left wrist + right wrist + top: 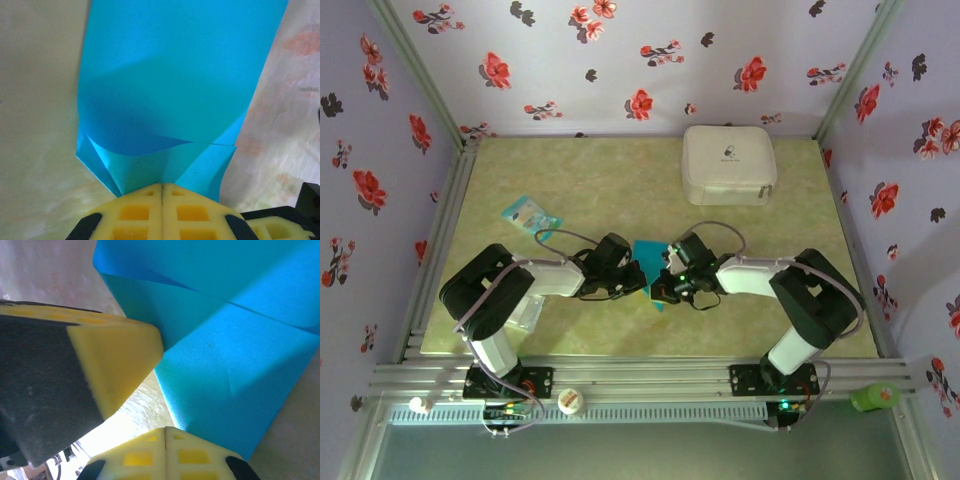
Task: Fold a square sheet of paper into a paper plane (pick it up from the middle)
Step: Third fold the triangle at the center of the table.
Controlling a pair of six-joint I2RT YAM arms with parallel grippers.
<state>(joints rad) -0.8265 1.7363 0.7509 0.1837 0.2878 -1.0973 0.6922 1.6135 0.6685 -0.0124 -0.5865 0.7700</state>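
Between the two wrists, around the middle of the worktop (pixel 600 180), the square sheet of paper (pixel 647 254) sits partly folded, its teal layers overlapping with a curved flap and creased corners. The left fingers (pixel 132 200) are pressed together, pinching the paper's lower edge at their tips. The right fingers (pixel 150 446) are likewise closed tight, but with nothing between them, at the edge of the sheet on the opposite side, and one yellow left finger lies just beside them. Farther back stands a white case (pixel 728 165); a small pale-blue printed packet (pixel 530 213) lies off to the left, well apart from the paper.
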